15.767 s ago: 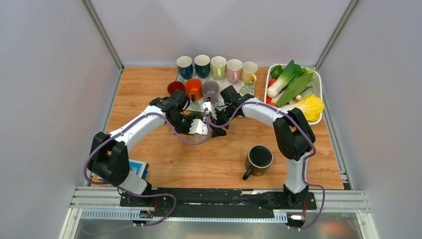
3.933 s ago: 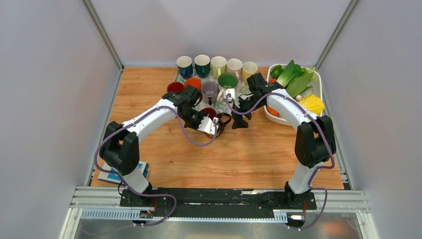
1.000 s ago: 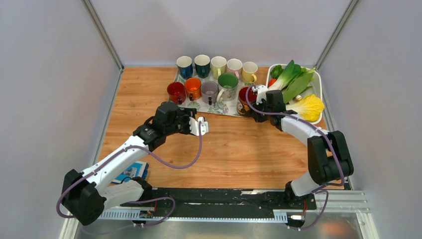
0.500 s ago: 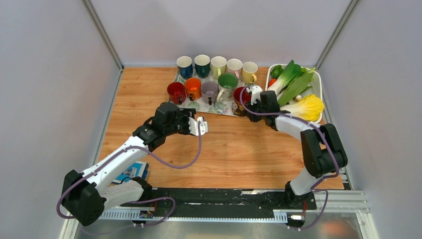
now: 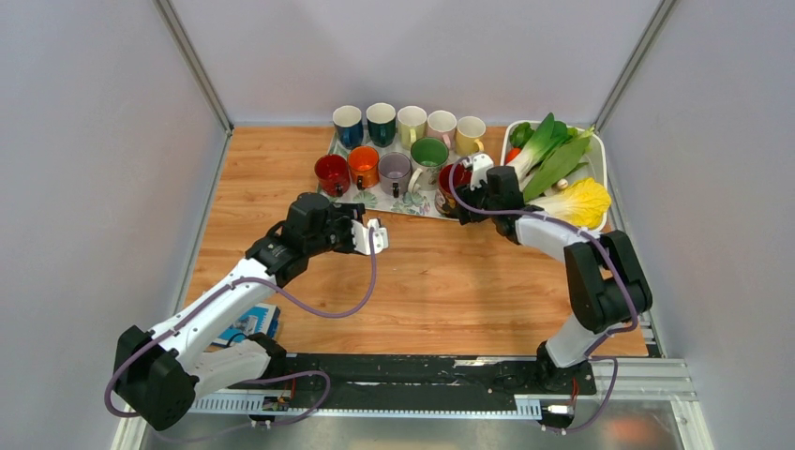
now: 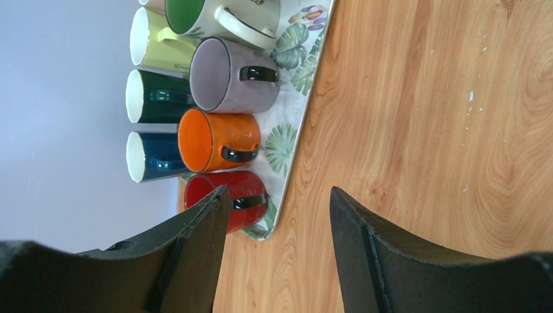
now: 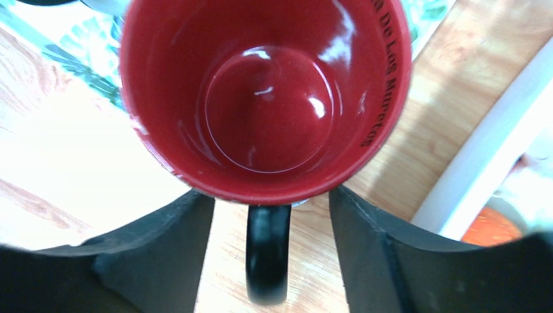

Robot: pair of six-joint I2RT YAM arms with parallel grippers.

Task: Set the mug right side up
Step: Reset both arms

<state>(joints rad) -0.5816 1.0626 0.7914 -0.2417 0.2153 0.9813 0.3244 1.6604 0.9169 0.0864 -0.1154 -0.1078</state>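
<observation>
My right arm reaches far forward, its wrist low over the right end of the leaf-print tray (image 5: 375, 200). My right gripper (image 7: 270, 194) points down at the mug (image 7: 267, 98). Its fingers are spread, one on each side of the black handle (image 7: 267, 261), with a gap on both sides, so I grip nothing. The mug stands mouth up, red inside, at the tray's right near corner, between the green-lined mug (image 5: 429, 154) and the white vegetable bin (image 5: 601, 155).

My left arm stretches diagonally over the wooden table (image 5: 450, 281). My left gripper (image 5: 373, 236) hangs above bare wood just in front of the tray, fingers wide apart and empty.

The bin holds a napa cabbage (image 5: 583, 202) and long leafy greens. Nine other mugs stand upright on the tray in two rows. The grey mug (image 6: 228, 75), orange mug (image 6: 218, 140) and red mug (image 6: 242, 195) are nearest my left hand.

I cannot tell whether the mug's base sits wholly on the tray. A blue-and-white flat thing (image 5: 255, 321) lies half hidden under my left arm.
</observation>
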